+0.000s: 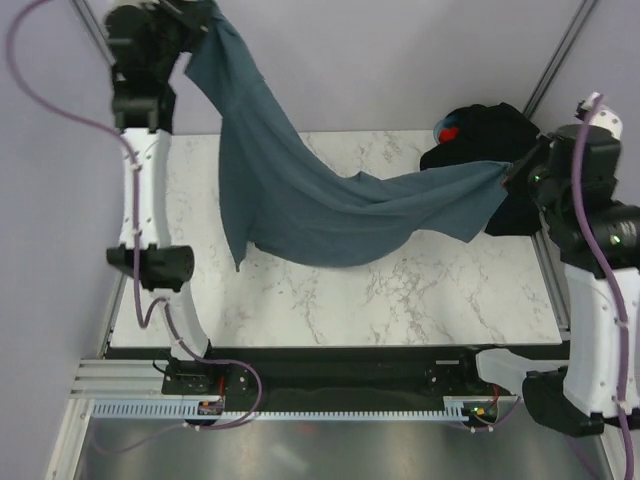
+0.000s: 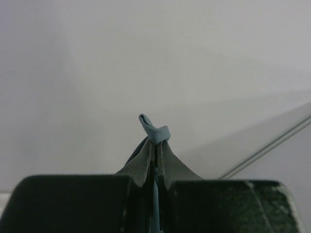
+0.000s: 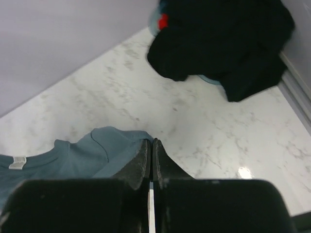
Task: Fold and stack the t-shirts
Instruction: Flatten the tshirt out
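Top camera: fixed above and behind the arm bases (image 1: 330,385), looking steeply down on the whole marble table (image 1: 400,290).
Left wrist camera: high beyond the table's far left corner, facing a blank wall (image 2: 155,58); left fingers (image 2: 141,162) close up.
Right wrist camera: high over the table's right side, facing its far right corner.
Shared with the top view: black shirt pile (image 3: 228,43), blue-grey shirt (image 3: 73,155), marble.

Red-blue obj (image 3: 163,20) under black tees (image 3: 223,39)
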You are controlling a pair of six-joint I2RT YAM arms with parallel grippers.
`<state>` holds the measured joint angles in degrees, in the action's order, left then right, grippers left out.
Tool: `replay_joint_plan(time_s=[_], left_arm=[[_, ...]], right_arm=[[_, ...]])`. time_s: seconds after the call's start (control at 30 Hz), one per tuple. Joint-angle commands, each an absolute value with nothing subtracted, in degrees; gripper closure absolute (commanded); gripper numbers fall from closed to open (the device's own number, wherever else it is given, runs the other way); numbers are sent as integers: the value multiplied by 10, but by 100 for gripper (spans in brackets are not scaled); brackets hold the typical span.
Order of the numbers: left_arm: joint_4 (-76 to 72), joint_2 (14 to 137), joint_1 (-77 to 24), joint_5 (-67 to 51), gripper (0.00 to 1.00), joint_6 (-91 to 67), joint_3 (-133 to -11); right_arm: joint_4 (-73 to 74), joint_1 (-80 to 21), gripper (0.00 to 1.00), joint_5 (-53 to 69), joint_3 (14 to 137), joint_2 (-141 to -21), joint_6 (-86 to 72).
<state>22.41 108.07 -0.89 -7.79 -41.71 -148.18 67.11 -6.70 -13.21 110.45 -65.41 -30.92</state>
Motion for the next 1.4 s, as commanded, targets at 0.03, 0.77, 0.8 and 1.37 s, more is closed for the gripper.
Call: replay_joint_plan(time_s=[0.03,0.77,0.8,1.37], left_arm=[[214,1265,-71,-178,98,-469,-1463],[376,954,-243,73,44,-279,-837],[369,946,-252,61,46,-289,-814],[273,1056,-353,-2,44,-382,-684]], right_arm=[[648,-37,100,-235,1004,-748,-342],[516,15,100,-48,842,-776,-321],[515,11,100,-47,838,-773,-320],[505,4,100,-23,757,-713,-310]])
